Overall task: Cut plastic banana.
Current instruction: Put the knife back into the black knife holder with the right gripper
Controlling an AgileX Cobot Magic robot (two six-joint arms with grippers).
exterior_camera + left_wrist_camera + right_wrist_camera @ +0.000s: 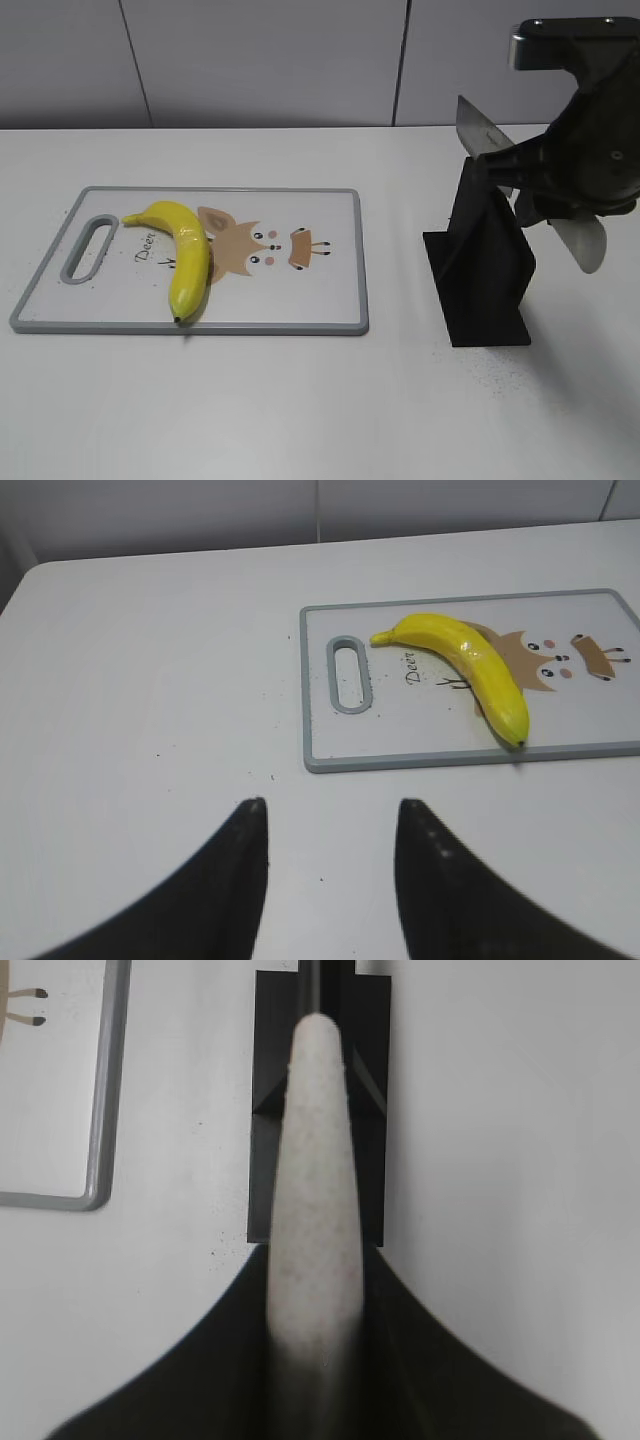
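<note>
Glossy bright-yellow curved plastic banana (186, 257) lying flat on white rectangular cutting board with grey rim (355, 260), left half of board, just right of the oval handle slot (88, 247). Stem end up near slot, dark tip down at the board's near edge, touching or just over the grey rim. Partly covering the printed cartoon deer (262, 249). Same banana in left wrist view (465, 665), running diagonally from near the slot to the near rim.

Left gripper (332, 825) hovering over bare white table (300, 400), well short of the board, touching nothing. Jaws moderately open, gap clear between the two dark fingers (235, 880), nothing between them.

Right gripper (315, 1290) clamped on the pale speckled grey handle (312, 1210) of a knife, dark fingers pressed on both sides of it. In exterior view, right gripper (545, 190) above the black angled knife stand (485, 265), well apart from the board on the right. Silver blade (482, 130) sticking up-left, pale handle end (582, 243) pointing down-right. Cannot tell if knife touches the stand.
</note>
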